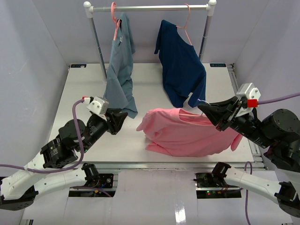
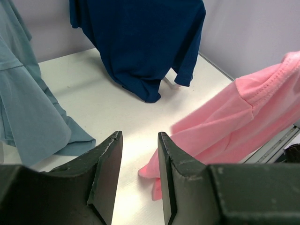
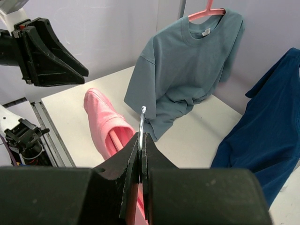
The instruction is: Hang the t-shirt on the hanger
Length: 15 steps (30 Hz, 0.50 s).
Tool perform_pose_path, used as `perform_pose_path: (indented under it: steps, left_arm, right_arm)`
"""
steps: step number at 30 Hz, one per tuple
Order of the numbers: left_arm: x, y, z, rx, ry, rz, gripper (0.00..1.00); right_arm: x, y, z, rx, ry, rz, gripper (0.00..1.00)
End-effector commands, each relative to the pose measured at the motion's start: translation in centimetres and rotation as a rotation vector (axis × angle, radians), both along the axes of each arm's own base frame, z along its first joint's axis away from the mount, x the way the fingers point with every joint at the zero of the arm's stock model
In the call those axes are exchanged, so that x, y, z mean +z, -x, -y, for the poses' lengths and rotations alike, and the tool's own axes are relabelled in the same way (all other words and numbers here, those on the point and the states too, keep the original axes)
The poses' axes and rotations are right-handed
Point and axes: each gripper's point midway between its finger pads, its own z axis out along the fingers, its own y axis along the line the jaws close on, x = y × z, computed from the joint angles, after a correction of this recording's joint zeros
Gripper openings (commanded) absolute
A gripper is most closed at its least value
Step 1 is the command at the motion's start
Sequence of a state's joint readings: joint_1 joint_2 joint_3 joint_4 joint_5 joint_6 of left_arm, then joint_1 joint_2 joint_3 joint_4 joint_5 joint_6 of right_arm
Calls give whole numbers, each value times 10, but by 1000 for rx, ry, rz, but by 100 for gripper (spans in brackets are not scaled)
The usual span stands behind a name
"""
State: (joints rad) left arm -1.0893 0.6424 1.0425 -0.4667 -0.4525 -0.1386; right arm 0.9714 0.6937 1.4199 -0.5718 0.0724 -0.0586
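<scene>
The salmon-pink t-shirt (image 1: 187,133) hangs bunched over the front middle of the table, and its lower part rests on the top. It is draped over the pink hanger, one arm of which (image 3: 114,138) shows inside the neck opening (image 3: 101,117). My right gripper (image 1: 202,109) is shut on the hanger's thin metal hook (image 3: 142,121), holding it up at the shirt's right. My left gripper (image 1: 123,115) stands open just left of the shirt. In the left wrist view the gripper (image 2: 139,137) has nothing between its fingers, and the shirt's sleeve edge (image 2: 243,112) lies just beyond the right finger.
A grey-blue shirt (image 1: 119,70) and a navy shirt (image 1: 180,65) hang on pink hangers from the rack rail (image 1: 150,8) at the back, and their hems reach the white table (image 1: 154,91). The rack's posts stand behind them. Purple walls close in the sides.
</scene>
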Motion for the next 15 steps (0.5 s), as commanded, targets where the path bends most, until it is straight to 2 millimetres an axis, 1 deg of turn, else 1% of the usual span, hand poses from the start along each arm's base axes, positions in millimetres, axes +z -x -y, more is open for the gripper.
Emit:
perform_pose_path:
  steps: [1, 4, 7, 10, 12, 13, 14, 15]
  left_arm:
    - [15, 6, 8, -57, -2, 13, 48]
    - [18, 15, 23, -149, 8, 22, 50]
    - [4, 23, 44, -250, -20, 19, 54]
    - [-10, 22, 59, -290, -52, 15, 56]
    - [-21, 21, 69, -318, -86, 4, 54]
    - [-25, 21, 72, -327, -97, -1, 52]
    - [-27, 20, 74, -328, -105, -3, 40]
    - [-29, 19, 75, -325, -112, -4, 25]
  right_arm:
    - [33, 5, -2, 27, -96, 56, 8]
    - [34, 1, -6, 21, -106, 54, 8]
    - [38, 0, -8, 21, -123, 51, 8]
    - [43, -1, -8, 17, -145, 55, 8]
    - [49, -4, -7, 0, -156, 56, 8]
    - [51, -5, -6, -7, -161, 58, 8]
    - [55, -6, -5, -14, -165, 61, 8]
    - [59, -7, -4, -20, -169, 66, 8]
